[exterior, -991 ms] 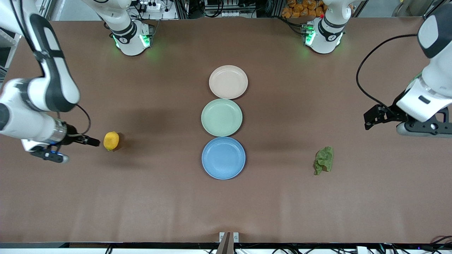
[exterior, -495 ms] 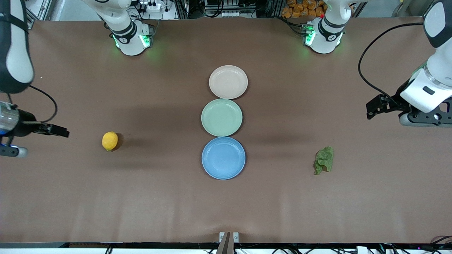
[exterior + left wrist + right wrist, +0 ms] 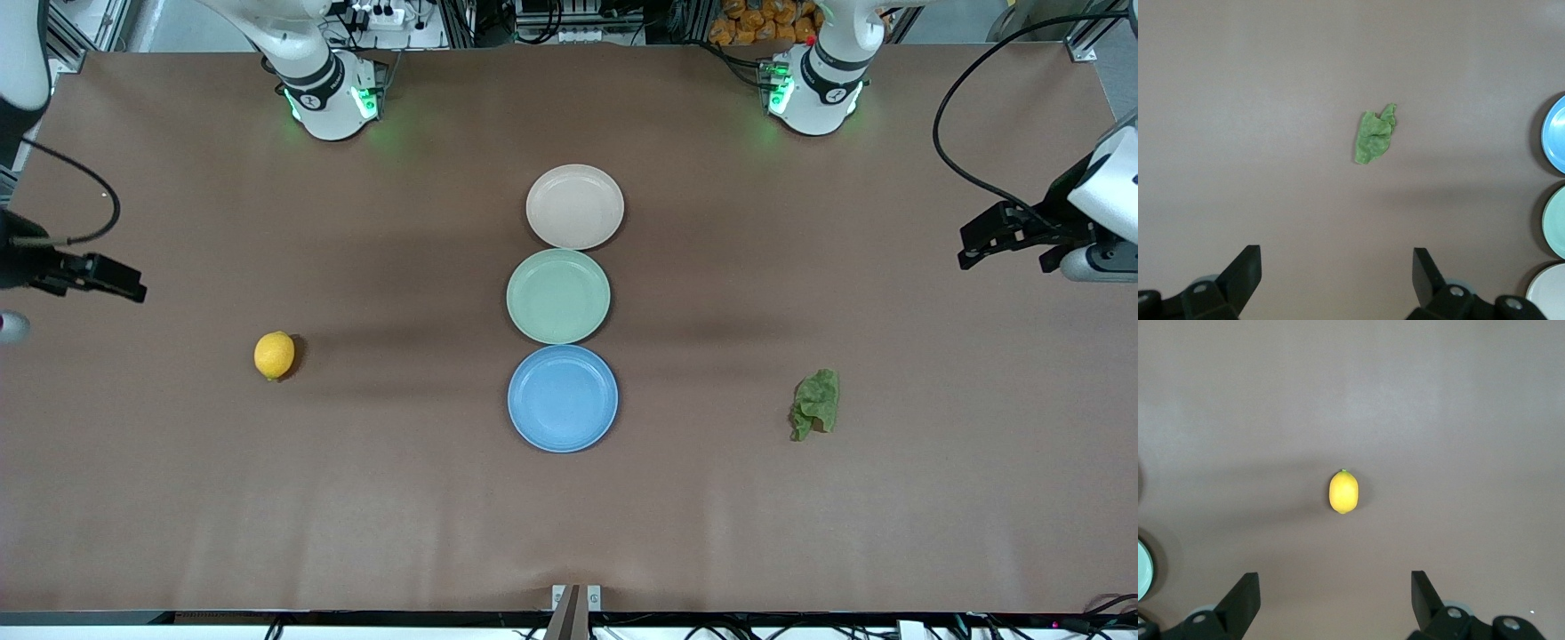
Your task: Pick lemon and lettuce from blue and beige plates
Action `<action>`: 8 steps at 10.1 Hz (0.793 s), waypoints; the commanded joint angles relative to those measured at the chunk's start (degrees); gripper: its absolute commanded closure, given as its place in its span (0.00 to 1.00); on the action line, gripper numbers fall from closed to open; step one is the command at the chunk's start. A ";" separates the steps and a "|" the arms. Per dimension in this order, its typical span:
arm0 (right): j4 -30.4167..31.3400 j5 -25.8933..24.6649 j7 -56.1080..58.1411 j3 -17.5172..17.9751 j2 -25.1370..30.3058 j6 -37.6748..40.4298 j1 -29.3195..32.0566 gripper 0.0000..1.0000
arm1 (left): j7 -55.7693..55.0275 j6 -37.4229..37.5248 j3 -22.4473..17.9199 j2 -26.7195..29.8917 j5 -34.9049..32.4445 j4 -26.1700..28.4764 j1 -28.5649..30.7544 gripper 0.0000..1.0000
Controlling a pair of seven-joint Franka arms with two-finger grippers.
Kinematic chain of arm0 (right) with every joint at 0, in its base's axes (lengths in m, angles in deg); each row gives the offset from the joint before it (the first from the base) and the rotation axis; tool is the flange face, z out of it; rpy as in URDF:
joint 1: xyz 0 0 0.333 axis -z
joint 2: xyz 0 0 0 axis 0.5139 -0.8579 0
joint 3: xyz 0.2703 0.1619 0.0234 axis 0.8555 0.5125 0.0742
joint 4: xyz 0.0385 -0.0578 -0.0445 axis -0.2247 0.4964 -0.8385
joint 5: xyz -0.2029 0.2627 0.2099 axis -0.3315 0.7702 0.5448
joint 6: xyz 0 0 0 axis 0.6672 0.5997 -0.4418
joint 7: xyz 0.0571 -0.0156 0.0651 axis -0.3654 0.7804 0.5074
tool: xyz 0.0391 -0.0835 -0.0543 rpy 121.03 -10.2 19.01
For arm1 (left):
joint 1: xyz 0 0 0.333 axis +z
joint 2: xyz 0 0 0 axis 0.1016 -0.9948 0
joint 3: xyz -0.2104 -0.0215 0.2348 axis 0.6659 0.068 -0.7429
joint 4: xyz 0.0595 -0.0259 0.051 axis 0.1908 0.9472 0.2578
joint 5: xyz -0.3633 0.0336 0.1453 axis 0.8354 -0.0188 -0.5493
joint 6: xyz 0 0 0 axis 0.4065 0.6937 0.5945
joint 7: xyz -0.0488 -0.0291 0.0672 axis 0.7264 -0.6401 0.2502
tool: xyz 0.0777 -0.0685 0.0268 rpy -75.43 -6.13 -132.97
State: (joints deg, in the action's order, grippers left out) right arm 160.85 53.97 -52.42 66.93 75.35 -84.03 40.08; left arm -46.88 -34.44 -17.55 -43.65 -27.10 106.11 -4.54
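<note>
lemon (image 3: 274, 355) on bare table toward right arm's end, lettuce (image 3: 816, 404) toward left arm's end, blue plate (image 3: 562, 397) & beige plate (image 3: 574, 206) both empty, right gripper (image 3: 1331, 603) + left gripper (image 3: 1337, 280) wide open, holding nothing, up over table ends

Small oval yellow lemon (image 3: 274, 355) on its side on the bare brown table, toward the right arm's end, well apart from the plates. Crumpled dark green lettuce (image 3: 816, 404) leaf flat on the table toward the left arm's end, also clear of the plates. Sky-blue plate (image 3: 563, 397) nearest the front camera, pale beige plate (image 3: 574, 206) farthest; both upright, round, rimmed, with nothing on them.
</note>
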 commanded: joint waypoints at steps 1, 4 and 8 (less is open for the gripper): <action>1.74 0.76 0.20 -4.50 1.51 -1.43 -3.86 0.00 | 0.84 0.56 -0.35 0.92 1.12 0.65 -0.68 0.00; 2.09 4.09 0.03 -5.83 2.04 -2.57 -5.37 0.00 | 0.84 1.52 -0.35 0.84 0.50 -0.05 -0.76 0.00; 5.87 7.10 -0.42 -6.80 4.15 -5.04 -6.16 0.00 | 0.84 2.84 -0.35 0.66 -0.82 -1.73 -0.85 0.00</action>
State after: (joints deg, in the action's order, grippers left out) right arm 163.67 60.13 -52.45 61.25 76.97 -88.23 35.09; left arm -46.88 -33.05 -17.53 -43.59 -27.15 105.31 -4.96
